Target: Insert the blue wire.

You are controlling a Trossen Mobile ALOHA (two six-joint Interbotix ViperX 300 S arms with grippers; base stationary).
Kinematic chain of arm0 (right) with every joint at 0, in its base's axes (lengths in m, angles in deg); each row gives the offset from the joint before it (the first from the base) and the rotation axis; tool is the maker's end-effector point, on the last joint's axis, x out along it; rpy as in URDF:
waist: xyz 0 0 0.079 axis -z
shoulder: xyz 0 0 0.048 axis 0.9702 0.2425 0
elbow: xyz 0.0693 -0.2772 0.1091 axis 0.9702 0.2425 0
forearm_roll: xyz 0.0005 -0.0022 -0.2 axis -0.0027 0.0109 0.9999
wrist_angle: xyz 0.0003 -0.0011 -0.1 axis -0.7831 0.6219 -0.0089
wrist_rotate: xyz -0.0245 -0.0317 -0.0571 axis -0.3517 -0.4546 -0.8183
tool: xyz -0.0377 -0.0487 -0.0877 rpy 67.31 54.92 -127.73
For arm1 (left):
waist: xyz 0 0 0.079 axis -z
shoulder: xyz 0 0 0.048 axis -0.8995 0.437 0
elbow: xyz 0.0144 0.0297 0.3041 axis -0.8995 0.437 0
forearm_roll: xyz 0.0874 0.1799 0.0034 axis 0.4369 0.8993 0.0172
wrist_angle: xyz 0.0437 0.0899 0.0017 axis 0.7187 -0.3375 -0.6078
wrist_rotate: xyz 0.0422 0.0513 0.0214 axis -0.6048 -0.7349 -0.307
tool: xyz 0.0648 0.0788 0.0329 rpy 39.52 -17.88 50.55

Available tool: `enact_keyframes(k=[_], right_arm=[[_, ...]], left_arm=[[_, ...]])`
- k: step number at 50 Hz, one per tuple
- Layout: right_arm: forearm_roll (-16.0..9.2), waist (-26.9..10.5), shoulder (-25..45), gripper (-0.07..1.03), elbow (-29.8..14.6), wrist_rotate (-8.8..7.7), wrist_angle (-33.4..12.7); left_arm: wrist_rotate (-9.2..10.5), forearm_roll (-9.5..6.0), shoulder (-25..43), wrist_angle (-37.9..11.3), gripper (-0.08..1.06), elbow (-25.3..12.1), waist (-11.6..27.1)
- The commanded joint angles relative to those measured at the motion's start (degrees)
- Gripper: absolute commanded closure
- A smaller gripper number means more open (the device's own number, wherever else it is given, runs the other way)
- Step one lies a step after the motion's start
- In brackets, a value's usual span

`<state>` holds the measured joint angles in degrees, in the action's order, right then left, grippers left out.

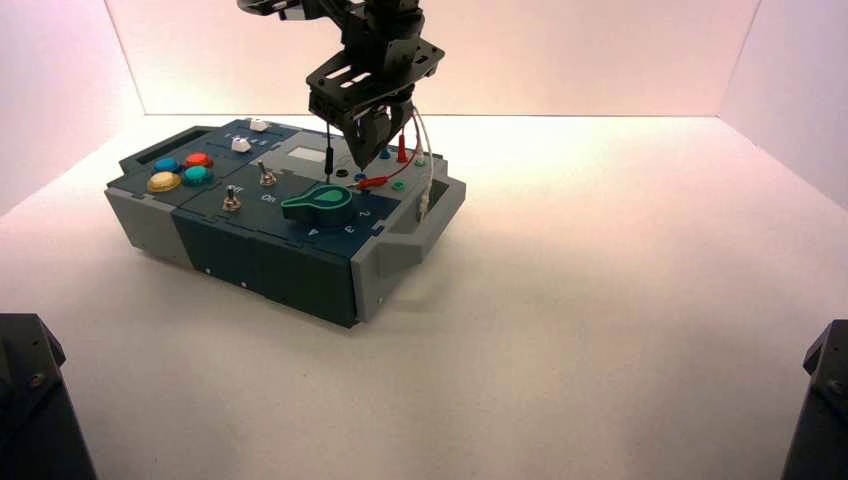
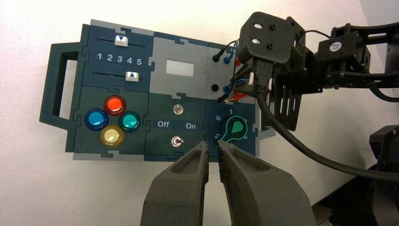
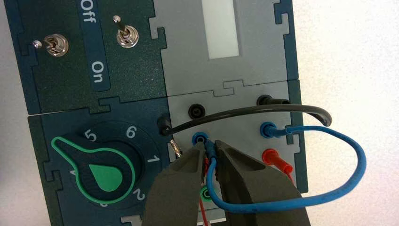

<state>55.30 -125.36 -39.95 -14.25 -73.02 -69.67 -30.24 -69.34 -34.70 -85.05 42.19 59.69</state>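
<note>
The blue wire (image 3: 329,197) loops over the grey socket panel of the box (image 1: 300,270). One of its plugs sits in the far blue socket (image 3: 268,129). My right gripper (image 3: 209,153) is shut on the other blue plug (image 3: 210,151), whose tip is at the rim of the near blue socket (image 3: 201,138), next to the green knob (image 3: 106,176). In the high view the right gripper (image 1: 368,150) points down onto the box's socket end. My left gripper (image 2: 213,147) hovers high above the box's front edge, fingers together and empty.
A black wire (image 3: 263,111) arcs from the far black socket to a loose plug beside the near, empty one. A red plug (image 3: 275,159) and a green socket (image 3: 205,193) lie beside the fingers. A white lead (image 1: 425,170) hangs over the box's right end. Two toggle switches (image 3: 127,35), coloured buttons (image 2: 113,120) and sliders (image 2: 121,41) are farther off.
</note>
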Motion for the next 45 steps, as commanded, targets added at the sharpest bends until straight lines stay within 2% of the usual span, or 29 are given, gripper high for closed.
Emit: enact_keyframes(k=[1,45], right_arm=[[-0.44,-0.26,-1.14,0.98,-1.49,0.0,0.09],[-0.35,-0.44,0.35,0.98,-1.23,-0.09,0.09]], left_arm=[[-0.18,-0.35,-0.18,0.18,0.84,-0.53,-0.18],[-0.18,-0.35,-0.18,0.18,0.84,-0.53,-0.18]])
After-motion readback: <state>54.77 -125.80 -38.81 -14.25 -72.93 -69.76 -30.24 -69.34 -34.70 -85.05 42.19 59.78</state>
